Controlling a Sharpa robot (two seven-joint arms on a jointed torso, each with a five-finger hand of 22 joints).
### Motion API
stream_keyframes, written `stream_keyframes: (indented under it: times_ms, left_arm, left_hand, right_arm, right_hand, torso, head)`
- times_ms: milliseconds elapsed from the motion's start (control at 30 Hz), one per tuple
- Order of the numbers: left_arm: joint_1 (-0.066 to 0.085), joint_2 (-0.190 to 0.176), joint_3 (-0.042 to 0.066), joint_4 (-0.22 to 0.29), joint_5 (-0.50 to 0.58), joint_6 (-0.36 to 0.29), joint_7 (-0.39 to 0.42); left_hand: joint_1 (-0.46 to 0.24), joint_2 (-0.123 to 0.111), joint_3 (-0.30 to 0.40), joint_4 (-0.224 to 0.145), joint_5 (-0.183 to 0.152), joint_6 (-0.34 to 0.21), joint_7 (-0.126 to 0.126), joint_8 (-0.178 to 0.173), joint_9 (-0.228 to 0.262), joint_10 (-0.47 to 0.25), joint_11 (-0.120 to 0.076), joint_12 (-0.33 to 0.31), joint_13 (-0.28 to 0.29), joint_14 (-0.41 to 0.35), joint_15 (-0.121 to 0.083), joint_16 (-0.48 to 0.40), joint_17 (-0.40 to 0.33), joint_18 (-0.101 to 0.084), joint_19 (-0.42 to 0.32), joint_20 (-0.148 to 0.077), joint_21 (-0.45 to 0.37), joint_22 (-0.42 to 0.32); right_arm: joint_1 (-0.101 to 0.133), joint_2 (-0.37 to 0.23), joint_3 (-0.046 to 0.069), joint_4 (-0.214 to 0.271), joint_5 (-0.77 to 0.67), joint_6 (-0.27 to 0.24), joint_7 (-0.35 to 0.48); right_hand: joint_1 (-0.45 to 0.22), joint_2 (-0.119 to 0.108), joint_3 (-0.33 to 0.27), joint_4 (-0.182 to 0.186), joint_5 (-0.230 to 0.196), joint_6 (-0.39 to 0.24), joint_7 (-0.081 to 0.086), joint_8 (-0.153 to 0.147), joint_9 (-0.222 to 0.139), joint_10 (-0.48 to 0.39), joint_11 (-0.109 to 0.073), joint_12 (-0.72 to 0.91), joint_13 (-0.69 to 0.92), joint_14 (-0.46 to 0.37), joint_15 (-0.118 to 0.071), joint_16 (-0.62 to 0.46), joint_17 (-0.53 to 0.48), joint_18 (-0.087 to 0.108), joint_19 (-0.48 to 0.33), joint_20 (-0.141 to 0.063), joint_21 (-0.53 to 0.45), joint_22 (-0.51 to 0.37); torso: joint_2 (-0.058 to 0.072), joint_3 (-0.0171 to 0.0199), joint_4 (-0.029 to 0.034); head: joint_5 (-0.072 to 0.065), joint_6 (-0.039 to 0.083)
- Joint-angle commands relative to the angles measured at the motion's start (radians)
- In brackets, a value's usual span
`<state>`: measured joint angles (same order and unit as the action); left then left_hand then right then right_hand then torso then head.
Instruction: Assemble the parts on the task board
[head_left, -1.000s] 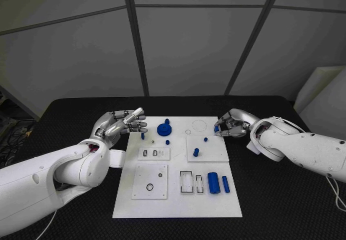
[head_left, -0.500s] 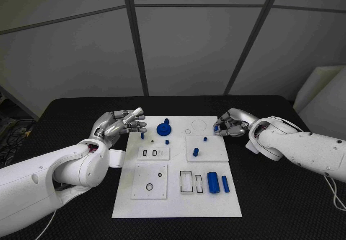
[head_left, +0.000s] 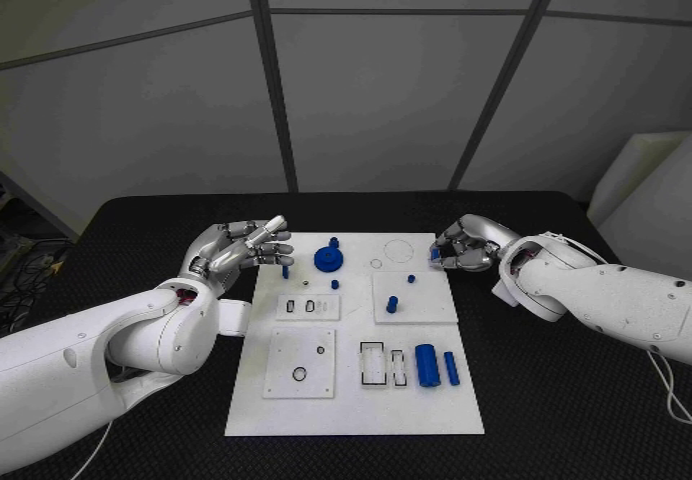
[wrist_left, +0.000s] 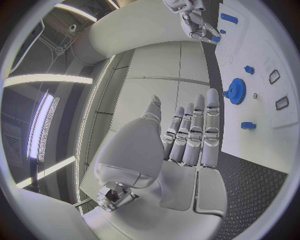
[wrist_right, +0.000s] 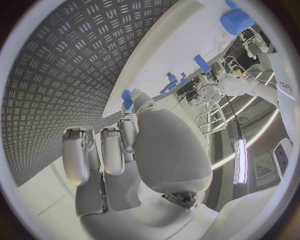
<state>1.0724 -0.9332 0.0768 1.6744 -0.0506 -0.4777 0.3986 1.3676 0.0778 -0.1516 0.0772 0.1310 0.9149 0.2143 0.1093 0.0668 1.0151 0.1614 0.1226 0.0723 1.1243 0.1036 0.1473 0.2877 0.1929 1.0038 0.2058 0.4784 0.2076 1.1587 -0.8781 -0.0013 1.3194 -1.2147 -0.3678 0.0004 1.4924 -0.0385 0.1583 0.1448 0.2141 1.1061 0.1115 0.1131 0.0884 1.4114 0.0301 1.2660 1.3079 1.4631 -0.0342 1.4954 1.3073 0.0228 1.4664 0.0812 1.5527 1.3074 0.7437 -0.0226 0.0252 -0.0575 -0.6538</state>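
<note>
White board (head_left: 353, 410) lies in the middle of the black tabletop (head_left: 577, 400), long side running away from the robot. On its far half sits a blue gear (head_left: 329, 261) with a knob on top, a small blue peg (head_left: 335, 284) just nearer than it, and another small blue peg (head_left: 286, 271) at the board's left edge. On the raised square plate (head_left: 415, 305) right of centre stand 2 short blue pins (head_left: 391, 304), well apart from each other. On the near half, a thick blue cylinder (head_left: 427, 364) and a thin blue rod (head_left: 451, 368) lie side by side, just right of 2 empty rectangular slots (head_left: 374, 364). Another raised plate (head_left: 302, 363) to the left carries a small dark ring.

The left hand (head_left: 242, 249) hovers above the board's far left corner, palm sideways and holding nothing; in the left wrist view its fingers (wrist_left: 201, 132) are stretched out straight, side by side, with the gear (wrist_left: 236, 91) beyond them.

The right hand (head_left: 463, 248) sits at the board's far right edge, fingers curled in, pinching a small blue piece (head_left: 434, 256) at its fingertips. The right wrist view shows that piece (wrist_right: 127, 98) held at the tip of a finger, over the board's edge.
</note>
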Motion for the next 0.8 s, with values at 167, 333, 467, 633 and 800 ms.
stream_keyframes:
  times_ms: [167, 333, 467, 633, 800]
  left_arm:
    - [0.001, -0.002, 0.001, 0.001, -0.003, 0.007, 0.001]
    - [0.000, -0.003, 0.001, -0.001, -0.003, 0.007, 0.000]
    - [0.001, -0.001, 0.001, -0.007, -0.002, 0.008, -0.002]
    - [0.001, 0.004, 0.001, -0.021, 0.001, 0.009, -0.003]
    - [0.001, 0.008, 0.001, -0.032, 0.002, 0.011, -0.003]
  left_hand:
    - [0.011, 0.004, 0.001, -0.007, -0.002, 0.002, 0.001, -0.005, -0.001, 0.004, 0.002, -0.005, -0.001, -0.006, 0.004, -0.004, 0.001, -0.012, -0.005, -0.001, -0.005, -0.001]
    - [0.011, 0.004, 0.001, -0.007, -0.002, 0.002, 0.002, -0.006, -0.001, 0.003, 0.002, -0.005, -0.002, -0.005, 0.004, -0.004, 0.001, -0.012, -0.005, -0.001, -0.006, -0.002]
    - [0.011, 0.004, 0.001, -0.007, -0.002, 0.002, 0.002, -0.006, -0.001, 0.003, 0.002, -0.005, -0.002, -0.005, 0.004, -0.004, 0.001, -0.012, -0.005, -0.001, -0.006, -0.002]
    - [0.011, 0.004, 0.001, -0.008, -0.002, 0.002, 0.002, -0.006, -0.001, 0.003, 0.002, -0.005, -0.002, -0.005, 0.004, -0.005, 0.001, -0.012, -0.005, -0.001, -0.006, -0.002]
    - [0.012, 0.005, 0.001, -0.009, -0.002, 0.002, 0.002, -0.006, -0.001, 0.004, 0.002, -0.005, -0.001, -0.005, 0.004, -0.005, 0.002, -0.012, -0.005, -0.001, -0.006, -0.002]
  right_arm:
    - [0.002, -0.017, 0.001, 0.071, 0.003, -0.080, 0.000]
    - [0.003, -0.031, 0.002, 0.164, 0.007, -0.094, -0.051]
    - [0.005, -0.016, 0.004, 0.228, -0.005, -0.107, -0.087]
    - [0.007, 0.030, 0.005, 0.284, -0.039, -0.112, -0.133]
    - [0.007, 0.111, 0.006, 0.293, -0.081, -0.094, -0.182]
  right_hand:
    - [0.030, 0.041, 0.025, -0.011, -0.015, 0.011, -0.002, 0.002, 0.005, -0.006, -0.005, -0.012, -0.011, 0.084, -0.006, 0.005, 0.163, -0.016, 0.083, -0.008, 0.006, 0.238]
    - [0.026, 0.039, 0.028, -0.011, -0.014, 0.010, -0.001, 0.001, 0.005, -0.007, -0.004, -0.013, -0.012, 0.084, -0.006, 0.004, 0.162, -0.016, 0.083, -0.007, 0.006, 0.238]
    - [0.024, 0.038, 0.029, -0.010, -0.015, 0.009, -0.001, 0.001, 0.004, -0.008, -0.003, -0.015, -0.013, 0.084, -0.006, 0.005, 0.162, -0.016, 0.083, -0.007, 0.005, 0.238]
    - [0.023, 0.038, 0.030, -0.011, -0.016, 0.009, -0.001, 0.001, 0.004, -0.008, -0.003, -0.016, -0.014, 0.085, -0.005, 0.005, 0.163, -0.016, 0.083, -0.007, 0.005, 0.238]
    - [0.021, 0.037, 0.033, -0.011, -0.021, 0.008, 0.000, 0.000, 0.004, -0.008, -0.003, -0.017, -0.014, 0.084, -0.005, 0.005, 0.162, -0.016, 0.083, -0.007, 0.006, 0.238]
  torso:
    - [-0.001, 0.0007, -0.0021]
    - [-0.003, -0.0027, -0.0014]
    - [-0.008, -0.0025, -0.0022]
    - [-0.013, -0.0017, -0.0009]
    - [-0.014, -0.0033, -0.0002]
  head:
    - [0.002, 0.000]
    - [0.002, -0.001]
    - [0.009, -0.006]
    - [0.013, -0.009]
    - [0.019, -0.016]
